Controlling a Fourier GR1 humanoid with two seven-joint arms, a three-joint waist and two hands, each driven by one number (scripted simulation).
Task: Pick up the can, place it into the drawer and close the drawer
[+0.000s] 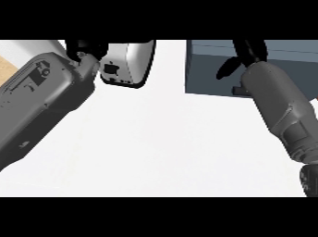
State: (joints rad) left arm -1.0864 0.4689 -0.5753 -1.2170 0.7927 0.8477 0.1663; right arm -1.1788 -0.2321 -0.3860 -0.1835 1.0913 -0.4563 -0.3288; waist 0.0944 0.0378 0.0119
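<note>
— Right hand (249,52): where is it working?
— I am hovering it over the drawer (210,69); whether it is gripping anything I cannot tell.
— And the can?
— I am not seeing it plainly. An unidentified silver-white object (129,60) is sitting just beside my left hand (85,47), whose state is likewise unclear.
— Step?
— Placing, I am judging; next comes confirming the can is inside, then pushing the drawer shut.
</note>
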